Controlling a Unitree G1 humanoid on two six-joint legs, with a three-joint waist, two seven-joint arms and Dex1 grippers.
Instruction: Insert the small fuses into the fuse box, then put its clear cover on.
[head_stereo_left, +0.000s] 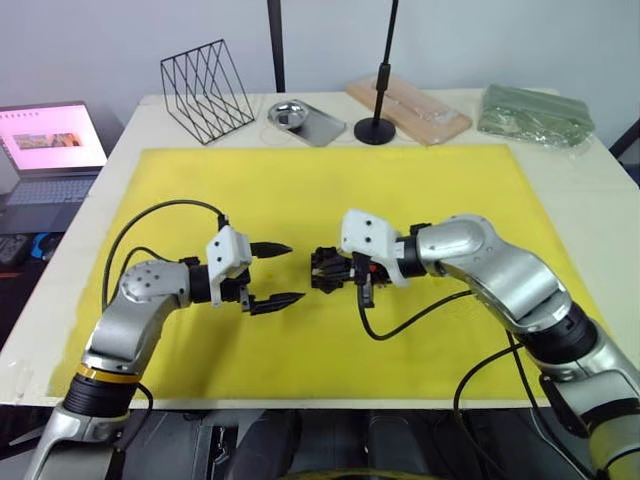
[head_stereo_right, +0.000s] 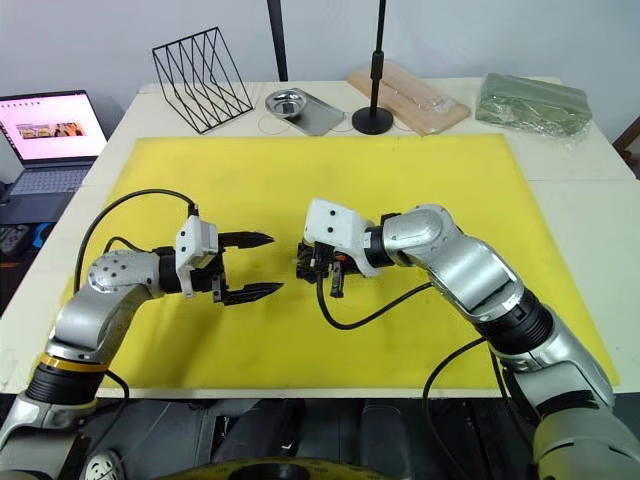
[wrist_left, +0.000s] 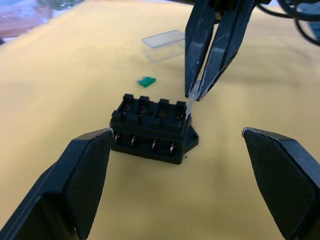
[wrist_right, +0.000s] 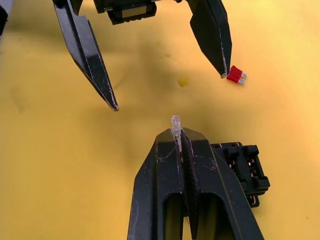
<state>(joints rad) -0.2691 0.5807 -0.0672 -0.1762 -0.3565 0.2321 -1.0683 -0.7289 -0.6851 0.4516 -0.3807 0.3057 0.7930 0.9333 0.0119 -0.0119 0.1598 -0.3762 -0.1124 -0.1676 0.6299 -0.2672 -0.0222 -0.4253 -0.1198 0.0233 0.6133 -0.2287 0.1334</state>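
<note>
The fuse box (wrist_left: 154, 131) is seen on the yellow mat (head_stereo_left: 420, 190), near the middle of it and between the two grippers. The right gripper (wrist_right: 176, 131) is closed on a small pale, translucent fuse (wrist_right: 175, 122), which is pinched between the fingertips; that fuse is held in the air, clear of the box. The left gripper (head_stereo_left: 277, 273) is held wide open to the left of the box, its two fingers spread apart and pointed toward it, with nothing between them. A green fuse (wrist_left: 146, 81) is seen lying on the mat just beyond the box, and the clear cover (wrist_left: 164, 43) lies farther off in the same direction. A red fuse (wrist_right: 235, 75) lies on the mat close beside one tip of the left gripper. At the far edge of the table, a wire rack (head_stereo_left: 207, 90), a metal tray (head_stereo_left: 312, 122) with a small bowl (head_stereo_left: 287, 114) and a wooden board (head_stereo_left: 408, 108) are set.
</note>
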